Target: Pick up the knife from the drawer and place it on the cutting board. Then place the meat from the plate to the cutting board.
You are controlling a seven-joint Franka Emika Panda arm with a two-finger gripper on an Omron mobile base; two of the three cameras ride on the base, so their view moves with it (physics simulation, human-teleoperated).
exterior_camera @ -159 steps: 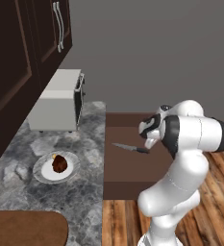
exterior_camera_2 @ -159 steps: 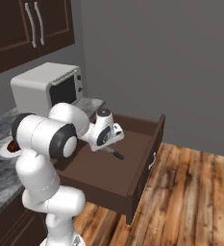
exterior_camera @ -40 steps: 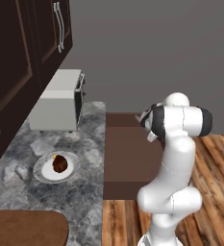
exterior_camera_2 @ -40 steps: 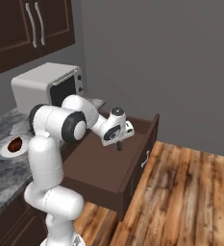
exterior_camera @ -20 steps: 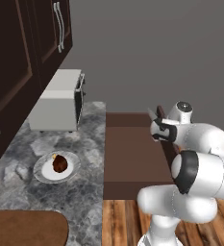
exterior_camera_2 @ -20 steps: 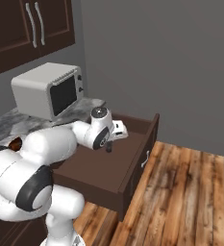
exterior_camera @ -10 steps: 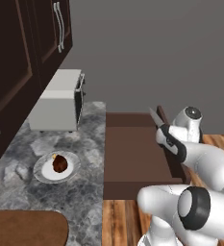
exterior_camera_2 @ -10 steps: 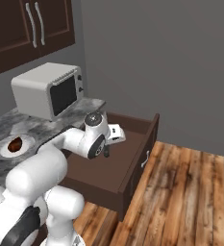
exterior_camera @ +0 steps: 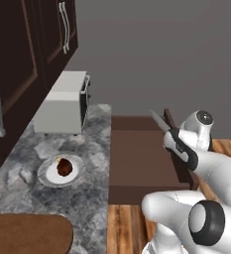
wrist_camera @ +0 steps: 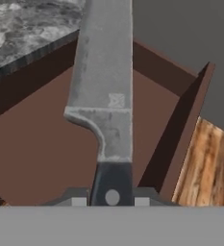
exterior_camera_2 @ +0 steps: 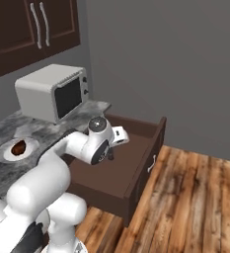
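While gripper [exterior_camera: 172, 138] clamps, knife [exterior_camera: 159, 120] protrudes upward

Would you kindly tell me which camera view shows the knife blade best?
The hand view: the knife blade runs large up the frame. The left base view shows it small, sticking up; in the right base view I cannot make it out.

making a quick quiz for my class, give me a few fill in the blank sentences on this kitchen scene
1. The gripper is shut on the ____.
2. The meat lies on the white ____.
3. The drawer stands pulled ____.
4. The cutting board holds ____ so far.

Missing words: knife; plate; open; nothing
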